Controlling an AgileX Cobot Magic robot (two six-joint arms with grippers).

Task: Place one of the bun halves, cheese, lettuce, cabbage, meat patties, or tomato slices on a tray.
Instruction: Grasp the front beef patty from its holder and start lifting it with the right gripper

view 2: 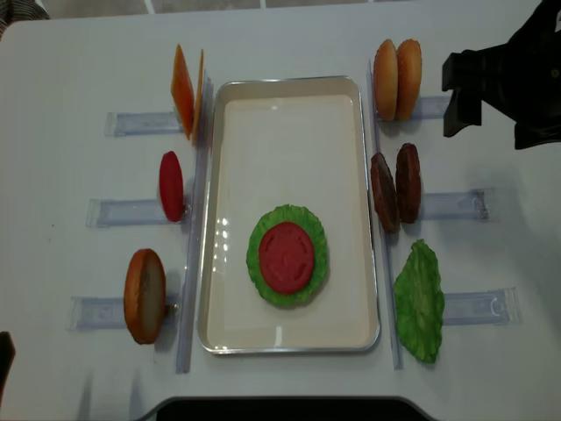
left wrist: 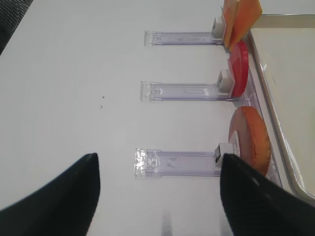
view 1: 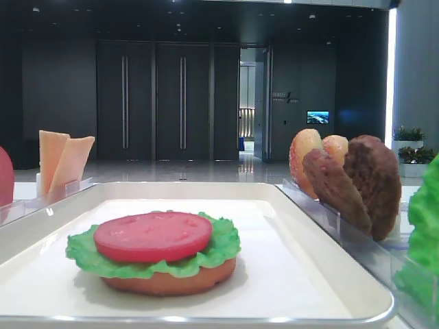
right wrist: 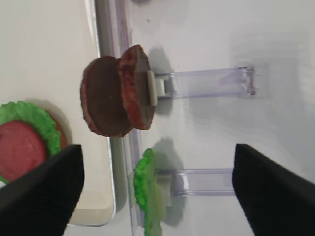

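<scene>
- High exterior view: tray (view 1: 329, 271) bears bun, lettuce (view 1: 221, 248), tomato slice (view 1: 152, 235); meat patties (view 1: 357, 184) stand beside its right rim.
- Right wrist: right gripper (right wrist: 157, 184) spread wide, empty; patties just ahead, on edge.
- Left wrist: left gripper (left wrist: 157, 189) released, empty.
- Overhead: right arm nearer patties.

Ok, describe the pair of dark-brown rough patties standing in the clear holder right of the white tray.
The two thick round dark-brown meat patties stand on edge, side by side and tilting apart at the top, in a clear plastic holder just outside the right rim of the large white tray. Their surfaces look lumpy and matte, like moulded toy food. The right wrist view shows a pale clip of the holder against one patty. No gripper touches them.
</scene>
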